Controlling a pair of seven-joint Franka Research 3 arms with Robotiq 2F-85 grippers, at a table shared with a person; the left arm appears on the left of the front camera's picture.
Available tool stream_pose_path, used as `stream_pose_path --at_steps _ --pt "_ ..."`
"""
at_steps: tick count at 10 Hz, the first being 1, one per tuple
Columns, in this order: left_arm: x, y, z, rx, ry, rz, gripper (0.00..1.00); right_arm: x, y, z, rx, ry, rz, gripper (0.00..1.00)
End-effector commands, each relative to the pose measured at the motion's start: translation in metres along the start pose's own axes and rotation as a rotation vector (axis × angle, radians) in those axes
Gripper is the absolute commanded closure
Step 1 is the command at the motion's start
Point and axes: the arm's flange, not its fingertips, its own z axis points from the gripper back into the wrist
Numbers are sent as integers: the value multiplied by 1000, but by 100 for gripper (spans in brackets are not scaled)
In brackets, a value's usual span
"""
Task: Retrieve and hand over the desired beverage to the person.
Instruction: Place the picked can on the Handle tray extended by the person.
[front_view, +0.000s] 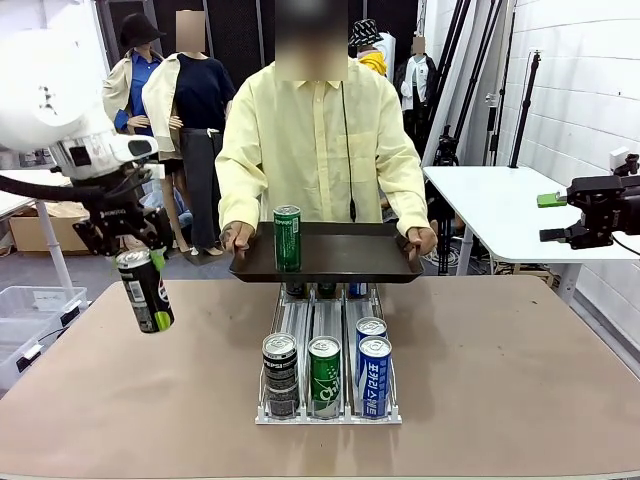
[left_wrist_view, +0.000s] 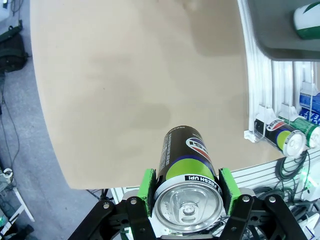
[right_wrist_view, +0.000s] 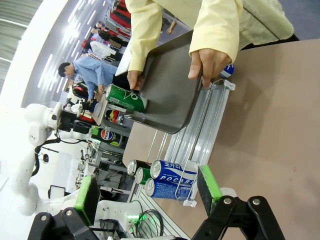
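Note:
My left gripper (front_view: 138, 256) is shut on the top of a black Pepsi can (front_view: 146, 292) with a green band, holding it in the air over the table's left side. In the left wrist view the can (left_wrist_view: 186, 155) sits between the green pads (left_wrist_view: 147, 188). The person (front_view: 320, 140), in a pale-yellow shirt, holds a dark tray (front_view: 350, 256) with both hands at the far edge. A green can (front_view: 287, 238) stands upright on it. My right gripper (front_view: 552, 218) hovers open at the far right, with nothing between its fingers (right_wrist_view: 207, 182).
A clear can rack (front_view: 330, 418) stands mid-table, below the tray. At its front are a black Pepsi can (front_view: 280, 362), a green can (front_view: 324, 365) and a blue Pocari can (front_view: 374, 362), with another blue can (front_view: 370, 328) behind. A white side table (front_view: 500, 205) lies right.

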Motion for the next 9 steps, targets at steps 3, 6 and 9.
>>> stream_pose_path --at_steps 3,6,9 --pt "35 -43 48 -25 8 -81 100 1 1 0 10 1 -3 0" --pt "60 -93 78 34 -19 -157 100 1 1 0 10 1 -3 0" --pt "69 -137 97 75 -54 -238 100 1 1 0 10 1 -3 0"
